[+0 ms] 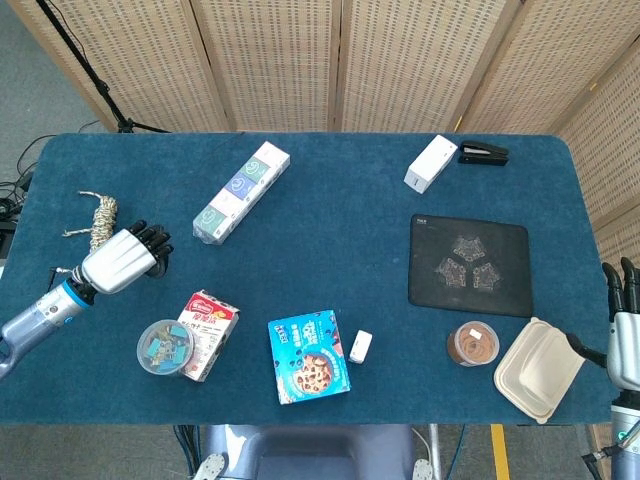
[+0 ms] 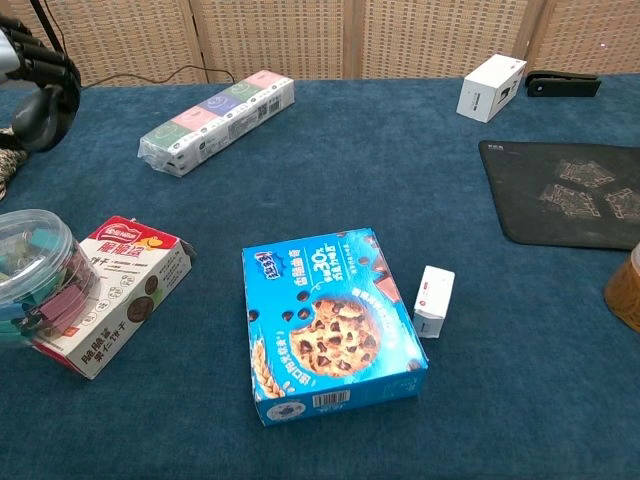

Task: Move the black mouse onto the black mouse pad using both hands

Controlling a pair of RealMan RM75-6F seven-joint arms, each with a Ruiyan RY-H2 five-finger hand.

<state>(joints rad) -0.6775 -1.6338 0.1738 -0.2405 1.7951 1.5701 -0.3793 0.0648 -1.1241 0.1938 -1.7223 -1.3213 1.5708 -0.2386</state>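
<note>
The head view looked down steeply from above the near edge of the table [image 1: 330,190], facing the folding screen [image 1: 340,60] behind the far edge. It stood far enough back to take in the whole tabletop, with floor visible on the left.

The chest view sat much lower and nearer, looking across the table [image 2: 330,150] at a shallow angle toward the same folding screen [image 2: 280,35]. It covered the surface up to the far edge, but not its full width.

The 2 views shared the cookie box [image 1: 308,356] [image 2: 330,325], the long tissue pack [image 1: 241,192] [image 2: 217,121], the white box [image 1: 431,163] [image 2: 491,87] and the mouse pad [image 1: 468,264] [image 2: 565,192].
</note>
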